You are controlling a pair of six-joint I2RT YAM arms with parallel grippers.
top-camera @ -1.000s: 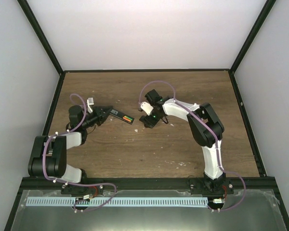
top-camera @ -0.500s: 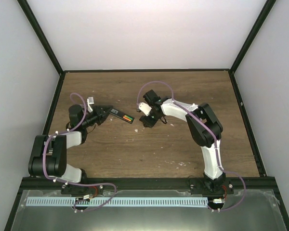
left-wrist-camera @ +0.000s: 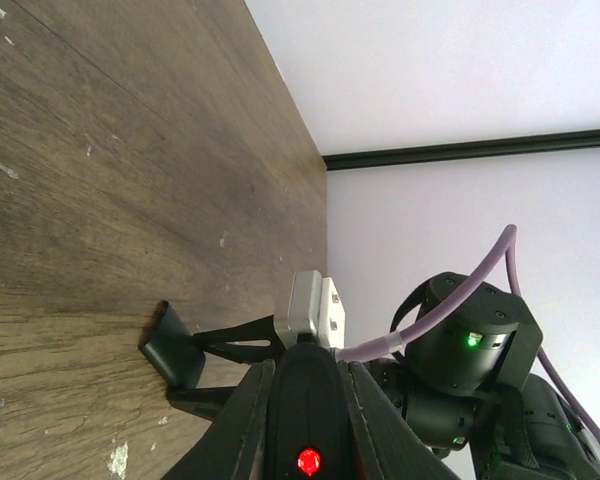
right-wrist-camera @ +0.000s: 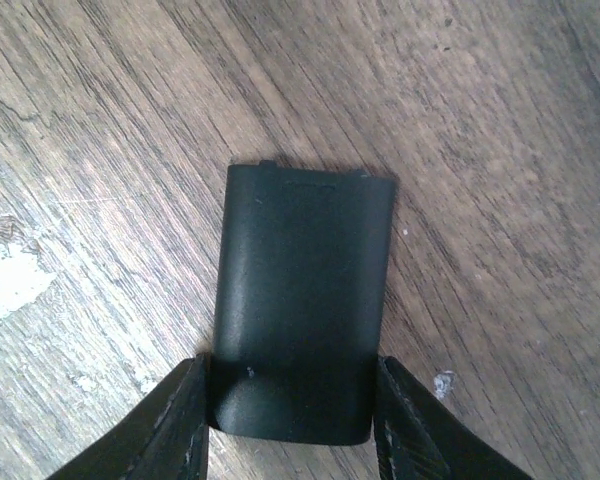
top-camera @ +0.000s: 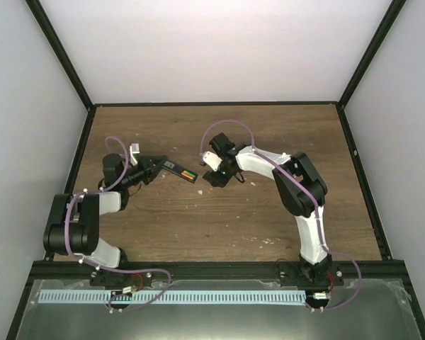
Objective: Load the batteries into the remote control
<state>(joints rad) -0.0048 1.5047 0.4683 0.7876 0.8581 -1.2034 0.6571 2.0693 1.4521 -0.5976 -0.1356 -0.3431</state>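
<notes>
Remote control [top-camera: 176, 168] is held above the left-centre of the tabletop [top-camera: 219, 227], batteries [top-camera: 189, 173] sitting in its right end; cover [right-wrist-camera: 300, 300] is lying on the tabletop just right, apart from it.

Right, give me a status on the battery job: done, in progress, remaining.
Done: the batteries appear seated in the open bay of the remote control. In hand: the left gripper clamps the remote control; the right gripper pinches the black cover lying on the table. Left: lift the cover and fit it over the bay.
</notes>
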